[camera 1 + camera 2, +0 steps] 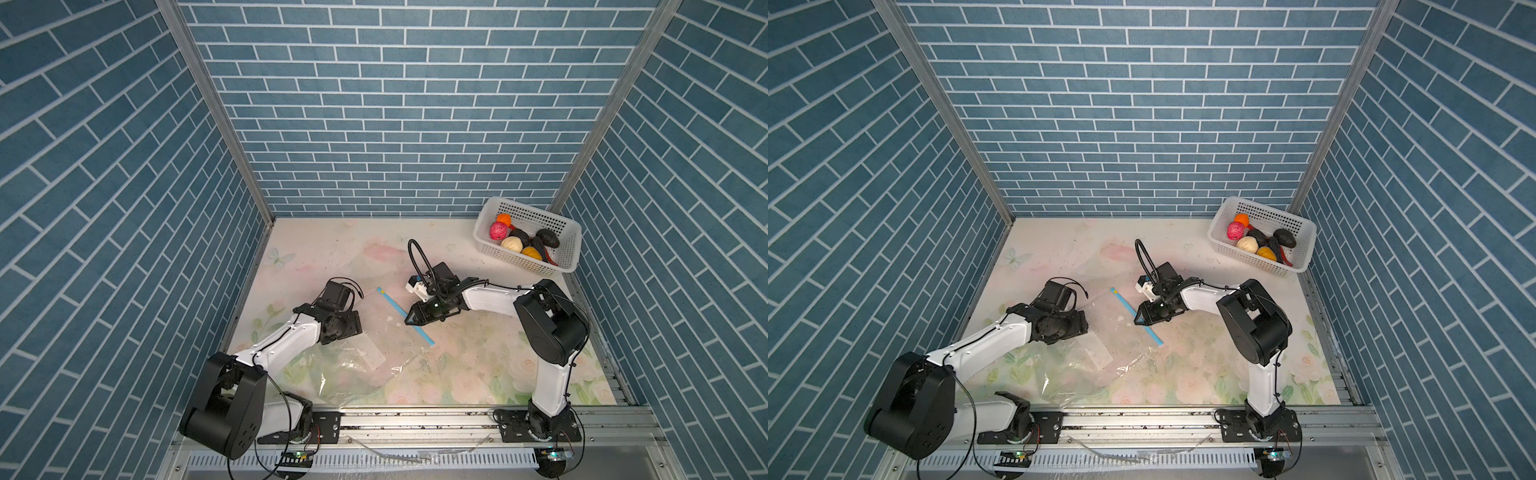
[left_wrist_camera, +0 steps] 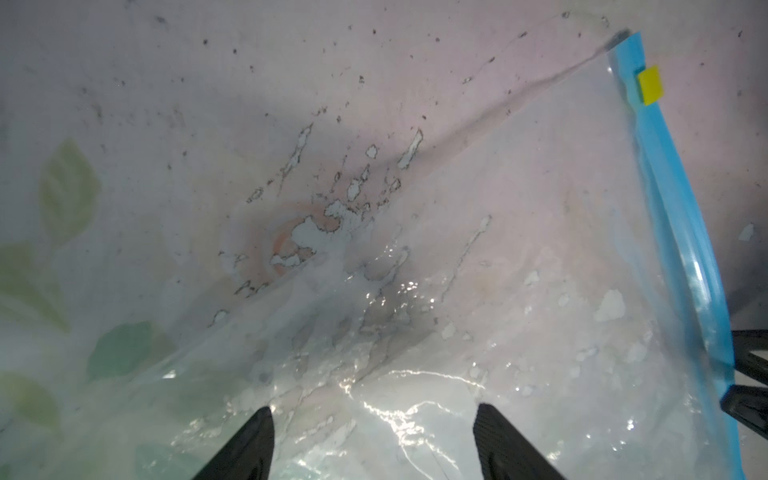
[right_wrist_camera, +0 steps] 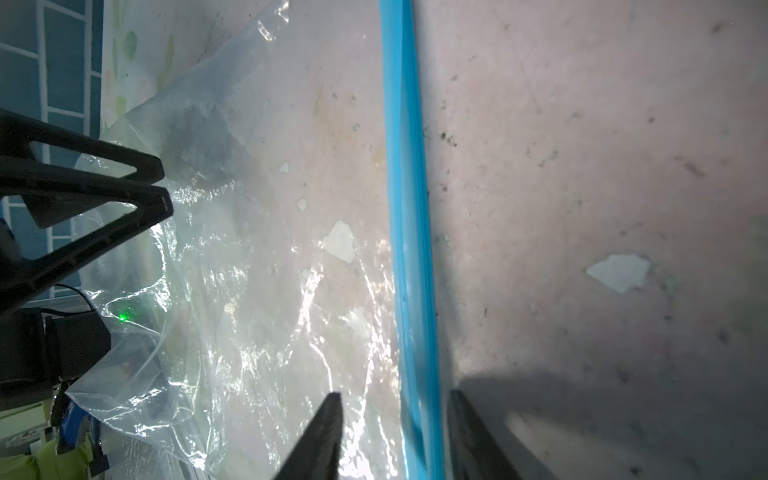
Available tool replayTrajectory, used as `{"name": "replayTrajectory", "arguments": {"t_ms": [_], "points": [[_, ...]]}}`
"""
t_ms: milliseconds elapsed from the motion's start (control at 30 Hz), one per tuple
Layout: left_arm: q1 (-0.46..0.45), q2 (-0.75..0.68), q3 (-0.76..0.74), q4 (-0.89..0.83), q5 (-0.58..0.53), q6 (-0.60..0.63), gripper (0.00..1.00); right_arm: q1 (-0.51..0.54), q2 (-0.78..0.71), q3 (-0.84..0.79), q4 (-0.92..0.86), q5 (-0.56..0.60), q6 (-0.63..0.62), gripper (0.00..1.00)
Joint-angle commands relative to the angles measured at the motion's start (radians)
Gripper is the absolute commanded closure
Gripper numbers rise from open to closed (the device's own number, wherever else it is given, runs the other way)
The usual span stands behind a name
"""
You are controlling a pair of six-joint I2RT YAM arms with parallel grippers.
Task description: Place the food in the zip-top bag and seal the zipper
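In both top views the clear zip-top bag (image 1: 353,365) (image 1: 1084,374) lies crumpled on the flowered desk (image 1: 332,249) (image 1: 1067,245). Its light blue zipper (image 1: 390,301) (image 1: 1122,302) forms the edge facing the right arm. The right end effector (image 1: 409,321) (image 1: 1137,321) sits over the middle of the zipper. The left end effector (image 1: 345,328) (image 1: 1075,324) is over the bag, near the zipper on its other side. The food (image 1: 511,244) (image 1: 1246,244), pink, cream, orange and black pieces, lies in a white perforated basket (image 1: 515,259) (image 1: 1246,257), well apart from the zipper.

In the left wrist view the left end effector's fingers (image 2: 253,440) stand wide apart above the clear plastic and hold nothing. The zipper (image 2: 681,216) runs along the bag's edge, with a yellow mark (image 2: 649,85) near its end.

In the right wrist view the right end effector (image 3: 395,397) is narrow, with one finger on each side of the zipper (image 3: 405,166). A gap shows between each finger and the strip, so nothing is gripped.
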Motion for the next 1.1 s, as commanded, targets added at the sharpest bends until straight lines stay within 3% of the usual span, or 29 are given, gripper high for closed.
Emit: {"name": "replayTrajectory", "arguments": {"t_ms": [0,400,600,800,1067], "points": [[0.002,0.009,-0.019,0.006,0.005,0.011,0.22,0.004,0.019,0.033,0.003,-0.029,0.008,0.69],[0.001,0.039,0.005,0.010,0.019,0.039,0.22,0.004,-0.004,-0.012,0.065,-0.033,0.008,0.89],[0.000,0.020,0.039,-0.001,0.065,0.025,0.21,0.004,-0.077,-0.125,0.265,-0.033,0.015,0.98],[-0.030,0.021,0.160,-0.031,0.102,-0.020,0.20,0.009,-0.130,-0.202,0.423,0.026,0.043,0.98],[-0.071,0.077,0.310,-0.056,0.163,-0.055,0.20,0.042,-0.202,-0.316,0.654,0.144,-0.050,1.00]]}}
